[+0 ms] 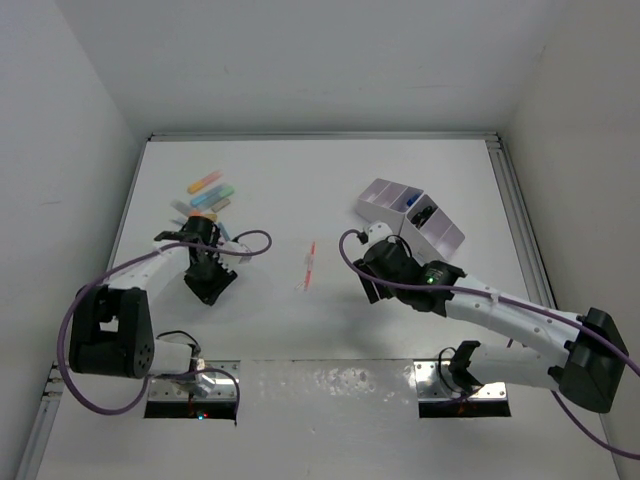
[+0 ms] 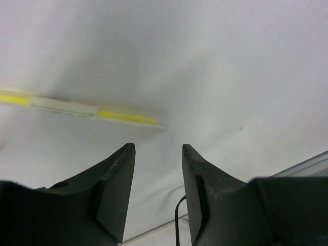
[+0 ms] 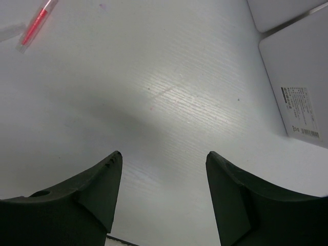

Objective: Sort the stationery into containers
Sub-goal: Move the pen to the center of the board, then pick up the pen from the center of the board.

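Note:
A yellow highlighter (image 2: 92, 110) with a clear cap lies blurred on the white table just beyond my left gripper (image 2: 158, 146), which is open with nothing between its fingers. From above, the left gripper (image 1: 207, 295) hangs near a heap of pastel highlighters (image 1: 208, 197), and I cannot pick out the yellow one there. A thin red pen (image 1: 308, 265) lies mid-table, at the top left of the right wrist view (image 3: 36, 23). My right gripper (image 1: 372, 290) (image 3: 163, 154) stands wide open and empty over bare table. The pale-lilac organiser (image 1: 378, 190) sits behind it, with dark items in one compartment.
The organiser's flat wall with a label (image 3: 294, 102) fills the right edge of the right wrist view. Purple cables (image 1: 250, 240) loop off both wrists. A raised rail (image 1: 515, 210) runs along the table's right side. Metal base plates (image 1: 195, 385) line the near edge.

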Controlling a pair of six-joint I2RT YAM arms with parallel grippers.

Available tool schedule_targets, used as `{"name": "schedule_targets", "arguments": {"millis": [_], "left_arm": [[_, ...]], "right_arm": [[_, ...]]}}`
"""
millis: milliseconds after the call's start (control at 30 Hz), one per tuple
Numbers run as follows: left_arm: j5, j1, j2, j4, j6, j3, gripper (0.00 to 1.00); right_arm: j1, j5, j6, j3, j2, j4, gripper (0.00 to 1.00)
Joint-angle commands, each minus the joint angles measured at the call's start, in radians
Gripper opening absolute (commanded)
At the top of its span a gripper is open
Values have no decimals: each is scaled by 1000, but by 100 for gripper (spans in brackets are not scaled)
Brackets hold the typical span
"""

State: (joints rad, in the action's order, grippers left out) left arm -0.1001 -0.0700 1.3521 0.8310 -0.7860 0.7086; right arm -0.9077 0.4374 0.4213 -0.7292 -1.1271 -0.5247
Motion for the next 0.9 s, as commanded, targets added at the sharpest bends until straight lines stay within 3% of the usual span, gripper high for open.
{"name": "schedule_targets", "arguments": {"millis": [0, 133, 267, 467, 867], "left_arm": [[-43, 15, -65, 37, 63, 75, 40], [-39, 27, -120, 77, 106, 159, 40], [28, 70, -169, 31, 241, 210, 44], [175, 134, -179, -67, 389, 198, 64], [106, 147, 185, 33, 418, 322, 60]], "right_arm": [[-7, -8, -7, 19, 10, 71, 66], [-7, -12, -10, 31, 7, 78, 66], [-8, -17, -12, 37, 3, 81, 66], [-8, -22, -13, 47, 0, 86, 66], [-5, -6, -35, 10, -22, 46, 66]]}}
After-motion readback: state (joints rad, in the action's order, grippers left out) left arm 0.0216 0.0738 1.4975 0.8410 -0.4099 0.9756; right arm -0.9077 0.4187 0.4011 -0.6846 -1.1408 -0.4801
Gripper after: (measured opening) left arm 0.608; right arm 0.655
